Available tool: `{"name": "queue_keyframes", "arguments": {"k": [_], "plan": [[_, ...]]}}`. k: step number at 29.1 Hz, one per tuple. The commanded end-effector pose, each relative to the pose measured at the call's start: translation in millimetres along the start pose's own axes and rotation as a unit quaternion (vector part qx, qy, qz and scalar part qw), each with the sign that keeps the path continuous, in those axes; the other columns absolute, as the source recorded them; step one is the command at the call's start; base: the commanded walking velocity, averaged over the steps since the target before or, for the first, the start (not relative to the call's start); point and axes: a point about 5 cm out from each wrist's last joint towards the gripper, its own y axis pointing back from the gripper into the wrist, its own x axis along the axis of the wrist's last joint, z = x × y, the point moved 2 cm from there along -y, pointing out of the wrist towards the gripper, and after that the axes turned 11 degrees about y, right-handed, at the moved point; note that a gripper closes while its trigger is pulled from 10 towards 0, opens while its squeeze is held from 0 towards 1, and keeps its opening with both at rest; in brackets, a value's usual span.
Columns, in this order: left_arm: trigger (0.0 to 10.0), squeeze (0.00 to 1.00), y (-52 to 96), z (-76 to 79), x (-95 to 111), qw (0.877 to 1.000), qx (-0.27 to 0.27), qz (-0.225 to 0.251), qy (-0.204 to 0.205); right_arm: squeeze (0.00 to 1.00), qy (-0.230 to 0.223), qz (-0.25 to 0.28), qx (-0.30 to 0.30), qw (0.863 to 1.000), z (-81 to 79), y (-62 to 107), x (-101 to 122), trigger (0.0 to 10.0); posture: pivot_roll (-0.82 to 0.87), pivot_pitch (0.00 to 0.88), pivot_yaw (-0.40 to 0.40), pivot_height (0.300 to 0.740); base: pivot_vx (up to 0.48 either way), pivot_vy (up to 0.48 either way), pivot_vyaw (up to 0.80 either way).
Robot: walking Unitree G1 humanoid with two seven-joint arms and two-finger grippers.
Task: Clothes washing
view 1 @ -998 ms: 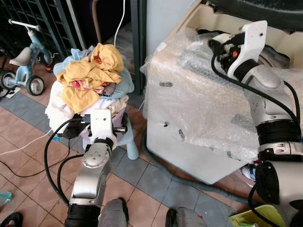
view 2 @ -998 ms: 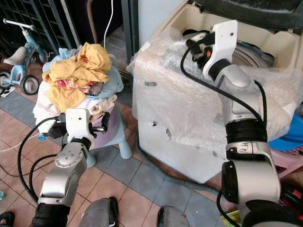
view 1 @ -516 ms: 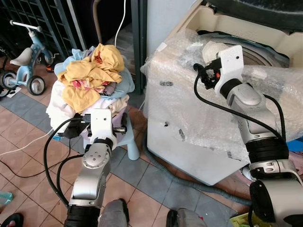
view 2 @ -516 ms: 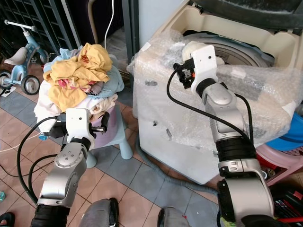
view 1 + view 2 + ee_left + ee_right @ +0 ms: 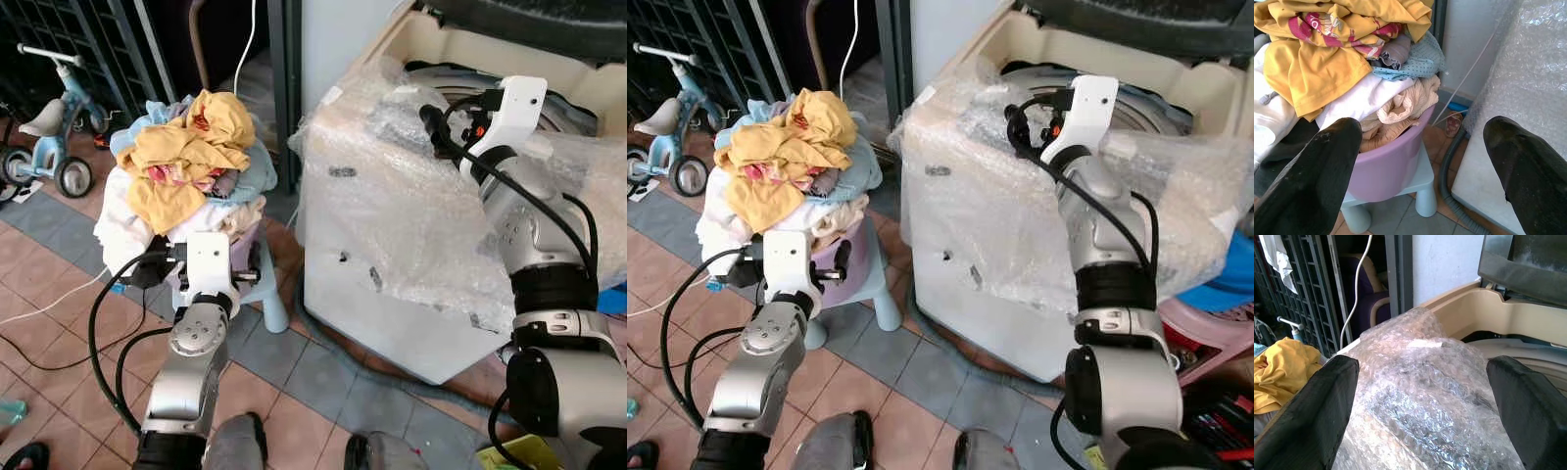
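Here, nearest us, our left gripper point(image 5: 1418, 161) sits low in front of the purple tub point(image 5: 1388, 169), fingers point(image 5: 1312, 181) spread wide with nothing between them. The tub stands on a pale stool point(image 5: 266, 286) on the tiled floor point(image 5: 323, 387). It is heaped with clothes point(image 5: 186, 162), a yellow shirt point(image 5: 789, 132) on top. Our left wrist view shows closer what the head views also show: cream and white pieces stuffed under the yellow shirt, a dotted blue one beside them, and a grey hose point(image 5: 1444, 174) on the floor by the washer's side.

To the right stands the washer point(image 5: 392, 255), wrapped in bubble wrap point(image 5: 970, 196). Our right gripper point(image 5: 1420, 396) hovers above its near top edge, fingers point(image 5: 1525, 411) wide apart and holding nothing. Our right wrist view shows the raised dark lid point(image 5: 1525, 264) and the beige rim point(image 5: 1484, 316) beyond the wrap; the head views show the drum opening point(image 5: 1156, 113).

Farther off, left of the clothes, stands a small blue tricycle point(image 5: 49, 122) by a dark grille point(image 5: 69, 39)
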Motion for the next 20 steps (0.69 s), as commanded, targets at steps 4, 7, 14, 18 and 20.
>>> {"name": "queue_keyframes", "arguments": {"k": [4, 7, 14, 18, 20], "plan": [[10.0, 0.00, -1.9, 2.2, 5, 1.000, -0.005, 0.008, -0.005, 1.00, 0.029, 0.042, 0.003, 0.999, -9.3, 7.1, 11, 10.0, -0.03, 0.085, 0.020, 0.740, 0.000, 0.000, 0.00], [10.0, 0.00, -2.8, 3.5, 6, 1.000, -0.009, 0.008, -0.004, 1.00, 0.026, 0.014, 0.020, 0.999, -18.3, 7.0, 0, 10.0, -0.03, 0.085, 0.022, 0.740, 0.000, 0.000, 0.00], [10.0, 0.00, -2.3, 4.9, 5, 1.000, -0.011, 0.006, -0.003, 1.00, -0.006, -0.089, 0.003, 0.996, -16.1, 0.1, -37, 10.0, -0.02, 0.087, 0.014, 0.740, 0.000, 0.000, 0.00], [10.0, 0.00, -1.2, 3.7, 3, 1.000, -0.009, 0.005, -0.001, 1.00, -0.062, -0.143, -0.028, 0.987, -9.7, -2.8, -56, 10.0, -0.02, 0.086, 0.011, 0.740, 0.000, 0.000, 0.00], [10.0, 0.00, -0.8, 3.8, 3, 1.000, -0.008, 0.004, -0.001, 1.00, -0.092, -0.178, -0.061, 0.978, -4.0, -2.6, -68, 10.0, -0.02, 0.082, 0.007, 0.740, 0.000, 0.000, 0.00]]}}
